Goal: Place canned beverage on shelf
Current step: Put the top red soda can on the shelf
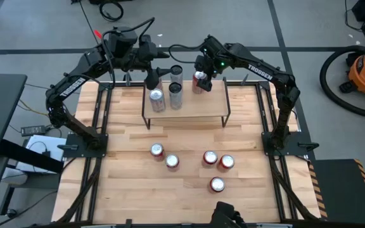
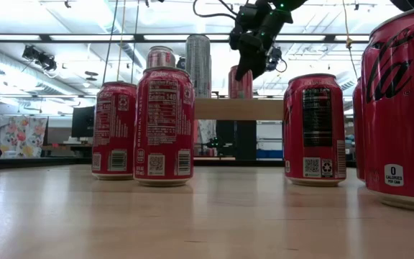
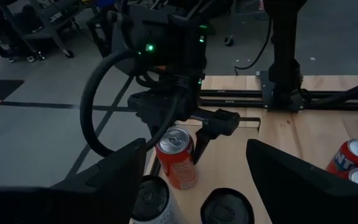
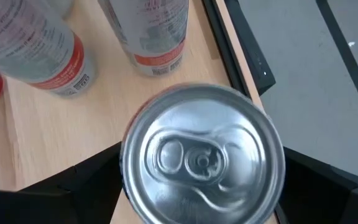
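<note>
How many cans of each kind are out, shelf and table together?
Red cans on the table: 5
Red cans on the shelf: 3
Tall silver cans on the shelf: 2
Total: 10

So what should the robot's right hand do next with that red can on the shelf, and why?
Probably lift straight up and away. The right hand has its fingers open on either side of the red can, which stands upright on the shelf, so it looks already placed. Five more cans wait on the table.
</note>
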`<control>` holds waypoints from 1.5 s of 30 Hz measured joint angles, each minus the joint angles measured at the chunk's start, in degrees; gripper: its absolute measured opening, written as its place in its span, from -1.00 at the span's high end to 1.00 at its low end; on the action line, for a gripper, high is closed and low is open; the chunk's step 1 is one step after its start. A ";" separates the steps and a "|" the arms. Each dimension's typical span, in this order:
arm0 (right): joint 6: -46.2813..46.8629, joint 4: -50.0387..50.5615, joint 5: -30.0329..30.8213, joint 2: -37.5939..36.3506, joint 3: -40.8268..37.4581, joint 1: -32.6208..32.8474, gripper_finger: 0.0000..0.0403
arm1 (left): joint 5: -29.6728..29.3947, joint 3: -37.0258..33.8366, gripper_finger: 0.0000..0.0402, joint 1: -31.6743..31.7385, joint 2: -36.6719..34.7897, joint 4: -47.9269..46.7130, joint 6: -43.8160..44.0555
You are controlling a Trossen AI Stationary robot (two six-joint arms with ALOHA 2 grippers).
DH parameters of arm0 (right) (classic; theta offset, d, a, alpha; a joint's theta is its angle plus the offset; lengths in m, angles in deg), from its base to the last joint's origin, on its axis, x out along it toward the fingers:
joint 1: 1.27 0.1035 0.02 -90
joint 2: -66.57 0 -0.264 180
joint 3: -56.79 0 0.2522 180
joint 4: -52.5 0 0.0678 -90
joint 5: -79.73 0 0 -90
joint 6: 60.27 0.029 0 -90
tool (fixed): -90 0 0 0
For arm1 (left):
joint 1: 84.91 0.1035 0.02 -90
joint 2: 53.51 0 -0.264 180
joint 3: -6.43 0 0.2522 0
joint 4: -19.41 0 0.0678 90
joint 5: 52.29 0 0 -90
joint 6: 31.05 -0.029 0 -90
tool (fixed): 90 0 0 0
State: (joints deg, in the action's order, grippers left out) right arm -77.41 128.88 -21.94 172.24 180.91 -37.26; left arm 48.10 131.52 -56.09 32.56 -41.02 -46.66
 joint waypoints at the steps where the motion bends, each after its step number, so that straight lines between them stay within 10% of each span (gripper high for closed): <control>1: 0.03 -0.07 0.01 0.00 0.10 0.00 -0.83 | -0.01 0.00 -0.43 0.00 0.00 0.00 -0.02; 34: 3.65 6.42 2.10 -2.97 8.14 -2.50 -0.81 | -2.23 0.00 -0.43 1.57 -4.02 -6.64 7.08; 45: 9.52 0.68 -11.37 -3.76 6.52 -9.61 -0.75 | -2.40 0.00 -0.43 2.47 -4.48 -8.40 5.55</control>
State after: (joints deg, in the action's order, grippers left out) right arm -67.89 129.56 -33.31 168.48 187.44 -46.87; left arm 45.70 131.52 -53.62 28.07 -49.42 -41.11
